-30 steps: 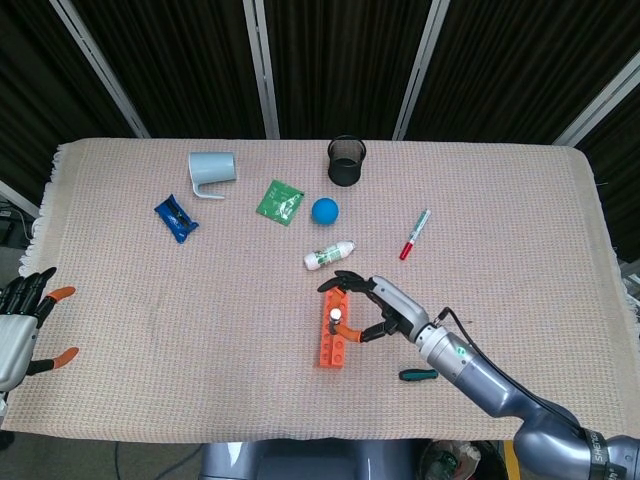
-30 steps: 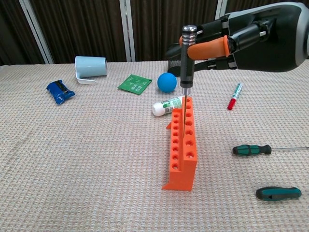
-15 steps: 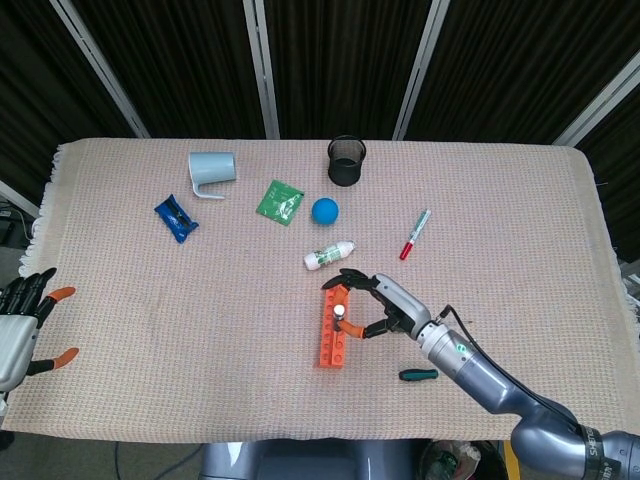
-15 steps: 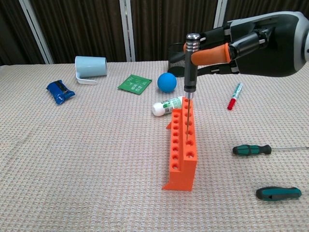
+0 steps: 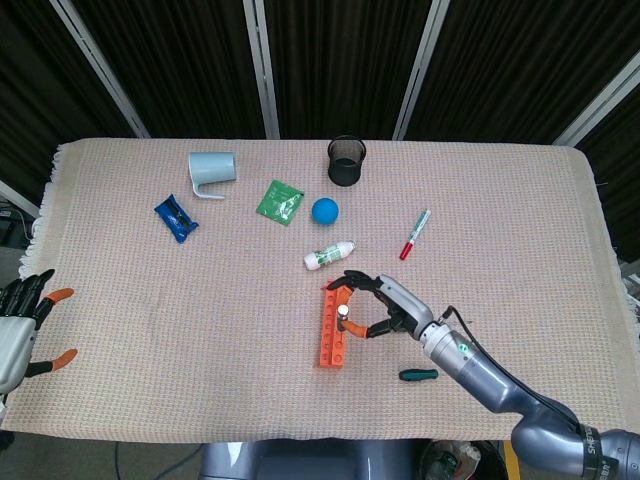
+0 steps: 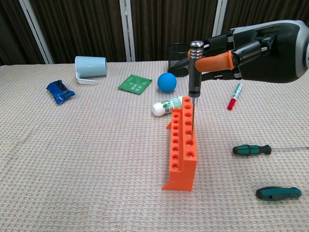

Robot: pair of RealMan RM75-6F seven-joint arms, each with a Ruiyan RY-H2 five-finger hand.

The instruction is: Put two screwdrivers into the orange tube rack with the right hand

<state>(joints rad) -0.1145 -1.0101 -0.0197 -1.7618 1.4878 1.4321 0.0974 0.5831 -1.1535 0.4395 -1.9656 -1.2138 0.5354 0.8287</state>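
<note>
The orange tube rack (image 6: 181, 145) (image 5: 334, 325) stands mid-table, near the front. My right hand (image 6: 231, 53) (image 5: 385, 308) pinches a dark-handled screwdriver (image 6: 195, 67) (image 5: 343, 313) upright, its thin shaft reaching down to just above the rack's right row. Two green-handled screwdrivers lie on the cloth to the right: one (image 6: 253, 150) with a long shaft, one (image 6: 279, 193) (image 5: 418, 375) nearer the front edge. My left hand (image 5: 25, 320) hangs at the table's left edge with fingers apart and nothing in them.
At the back are a pale blue cup (image 5: 212, 170), a blue packet (image 5: 176, 217), a green sachet (image 5: 279, 201), a blue ball (image 5: 324, 210), a black mesh cup (image 5: 346, 161), a white bottle (image 5: 329, 256) and a red marker (image 5: 414, 234).
My right hand has shifted the held screwdriver to the right and lowered it, so the shaft now hangs closer above the rack. The left hand has stayed still.
</note>
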